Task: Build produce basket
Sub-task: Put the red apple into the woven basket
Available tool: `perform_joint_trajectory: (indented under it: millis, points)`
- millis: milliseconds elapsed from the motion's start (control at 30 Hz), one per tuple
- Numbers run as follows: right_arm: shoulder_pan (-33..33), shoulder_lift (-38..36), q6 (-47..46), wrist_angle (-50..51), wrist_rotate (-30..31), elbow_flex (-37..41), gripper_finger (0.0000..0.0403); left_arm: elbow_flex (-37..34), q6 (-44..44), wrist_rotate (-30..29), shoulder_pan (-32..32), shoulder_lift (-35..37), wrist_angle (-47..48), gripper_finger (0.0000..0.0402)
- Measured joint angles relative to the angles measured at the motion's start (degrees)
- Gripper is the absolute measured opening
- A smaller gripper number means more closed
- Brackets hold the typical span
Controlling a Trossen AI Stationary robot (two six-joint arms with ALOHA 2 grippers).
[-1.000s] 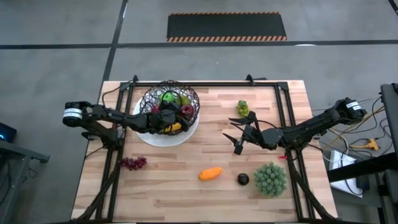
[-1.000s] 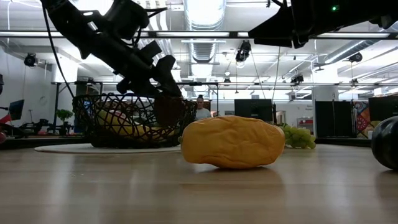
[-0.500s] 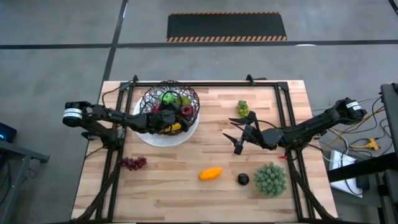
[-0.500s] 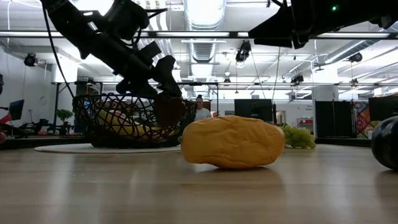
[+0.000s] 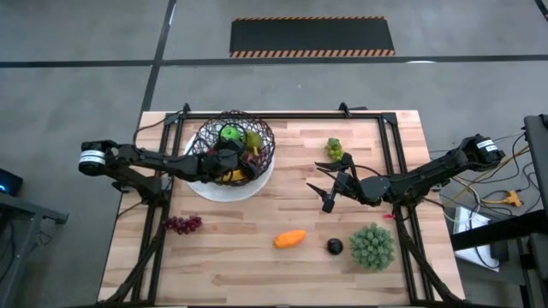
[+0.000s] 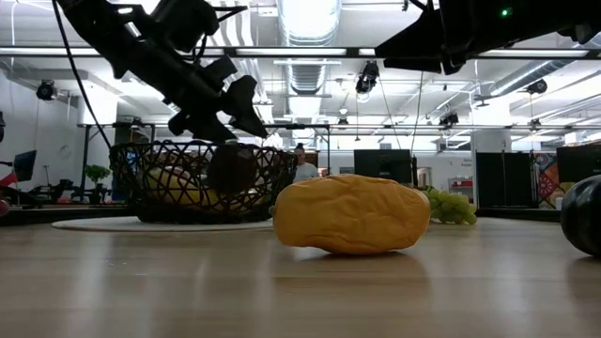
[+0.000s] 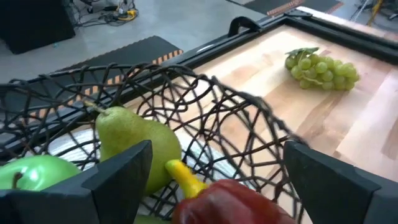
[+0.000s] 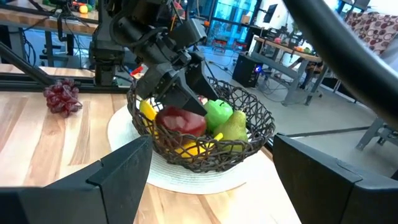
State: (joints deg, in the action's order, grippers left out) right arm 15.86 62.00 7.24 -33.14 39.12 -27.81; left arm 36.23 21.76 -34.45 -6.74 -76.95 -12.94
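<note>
The black wire basket [image 5: 259,137] stands on a white plate [image 5: 261,183] at the far left. It holds a pear [image 7: 134,143], a green apple [image 7: 31,180], a banana [image 7: 183,180] and a red fruit [image 7: 230,202]. My left gripper [image 5: 235,158] is open just over the basket, its fingers on either side of the red fruit [image 8: 180,121]. My right gripper [image 5: 328,192] is open and empty above the table's middle right. Green grapes [image 5: 334,150], purple grapes [image 5: 182,224], an orange piece [image 5: 289,239] and a dark plum [image 5: 334,247] lie on the table. My left gripper comes at the basket slanting down from the table's left, and the red fruit's top [image 7: 227,190] shows between its open fingers. The fruit lies in the basket among the other fruits. I cannot tell whether either finger touches it.
A large spiky green ball [image 5: 372,245] sits at the near right beside the plum. A black frame rail [image 5: 390,145] runs along the table's right side. Bare wood lies between the plate and the green grapes and along the near edge.
My left gripper has drawn back a little toward the table's left edge and risen. The red fruit below it has shifted from the basket's right part toward its middle.
</note>
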Motion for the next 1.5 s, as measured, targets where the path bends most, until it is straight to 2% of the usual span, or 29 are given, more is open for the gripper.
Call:
perform_joint_trajectory:
  millis: [233, 433, 533, 633, 700, 867, 1133, 1267, 1333, 1500]
  points:
    - [-0.01, 0.0, -0.68, 0.32, 0.0, 0.01, 0.0315, -0.01, -0.14, -0.45, 0.0, 0.2, 1.12, 0.0343]
    - [-0.01, 0.0, -0.72, 0.38, 0.0, 0.0, 0.0315, 0.41, -5.7, 1.24, 0.5, 3.78, 2.02, 0.0343]
    - [-0.02, 0.0, -0.85, 0.76, -0.01, 0.02, 0.0315, 0.47, -11.55, 5.7, 0.96, 6.95, 2.26, 0.0343]
    - [0.0, 0.0, -0.87, 1.48, 0.01, 0.02, 0.0315, 0.47, -16.5, 15.5, 1.03, 10.3, 5.39, 0.0341]
    - [-0.01, 0.0, -1.2, 1.5, 0.01, 0.02, 0.0315, 0.47, -17.6, 18.62, 1.04, 11.99, 8.36, 0.0331]
    - [-0.02, 0.0, -1.37, 1.54, 0.01, 0.02, 0.0315, 0.67, -17.7, 19.0, -0.62, 13.99, 13.6, 0.0265]
    - [0.0, 0.0, -1.33, 1.61, 0.01, 0.02, 0.0315, 1.11, -17.64, 19.42, -2.52, 10.92, 16.33, 0.0094]
    - [-0.01, 0.0, -1.29, 1.8, 0.01, 0.02, 0.0315, 1.38, -17.6, 18.06, -3.32, 8.74, 16.46, 0.0024]
    - [-0.01, 0.0, -1.31, 1.96, 0.01, 0.05, 0.0315, 1.5, -17.29, 16.09, -3.77, 8.3, 16.54, 0.0007]
    - [-0.02, 0.0, -2.18, 3.15, 0.01, 0.09, 0.0315, 1.08, -16.59, 8.74, -4.72, 7.82, 16.74, 0.001]
